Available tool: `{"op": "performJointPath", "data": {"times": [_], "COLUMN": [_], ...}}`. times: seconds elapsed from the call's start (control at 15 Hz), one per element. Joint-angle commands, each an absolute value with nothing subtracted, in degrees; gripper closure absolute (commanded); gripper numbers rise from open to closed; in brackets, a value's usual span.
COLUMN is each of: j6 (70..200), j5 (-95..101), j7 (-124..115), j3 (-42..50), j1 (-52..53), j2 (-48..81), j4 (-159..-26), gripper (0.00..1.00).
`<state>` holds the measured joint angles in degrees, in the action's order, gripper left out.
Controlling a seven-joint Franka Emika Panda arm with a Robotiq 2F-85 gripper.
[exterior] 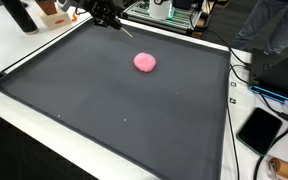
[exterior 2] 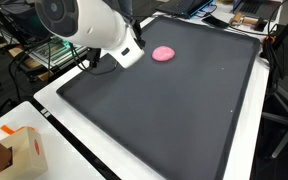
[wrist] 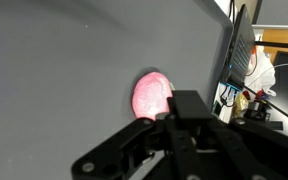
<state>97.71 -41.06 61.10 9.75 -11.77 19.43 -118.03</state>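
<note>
Your gripper [wrist: 189,135] fills the near edge of the wrist view; it is nearly closed. Beyond it, partly hidden by the gripper, the pink lump [wrist: 152,96] lies on the dark mat [wrist: 64,60], which the white counter [exterior: 24,110] borders.

1. Ahead of the jaws of the gripper [exterior: 124,29], the dark mat [exterior: 104,115] lay flat and open, with only one pink lump [exterior: 145,62] on it.
2. In the wrist view the lump [wrist: 152,96] sat just ahead of the jaws, partly hidden by them, with bare mat on its other sides.
3. Behind the jaws, the mat's raised rim [exterior: 44,48] and stacked equipment [exterior: 169,12] closed the room off.
4. Well beyond the lump, past the mat's far edge, cables [exterior: 241,75] and a black slab [exterior: 259,130] cluttered the table.
5. The arm's white body [exterior 2: 89,25] hung over the mat's edge behind the jaws.
6. A cardboard box [exterior 2: 19,150] stood well apart, off the mat.
</note>
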Motion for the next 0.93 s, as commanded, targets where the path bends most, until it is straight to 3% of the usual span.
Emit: {"op": "performJointPath", "data": {"times": [0.0,0.87], "j6": [97.99,98.42], "j5": [-43.82,-48.75], "j7": [60.55,57.90], "j3": [8.27,6.49], "j1": [-13.75,-13.80], "j2": [22.52,26.26], "j4": [-116.47,-113.76], "gripper": [0.97,0.97]}}
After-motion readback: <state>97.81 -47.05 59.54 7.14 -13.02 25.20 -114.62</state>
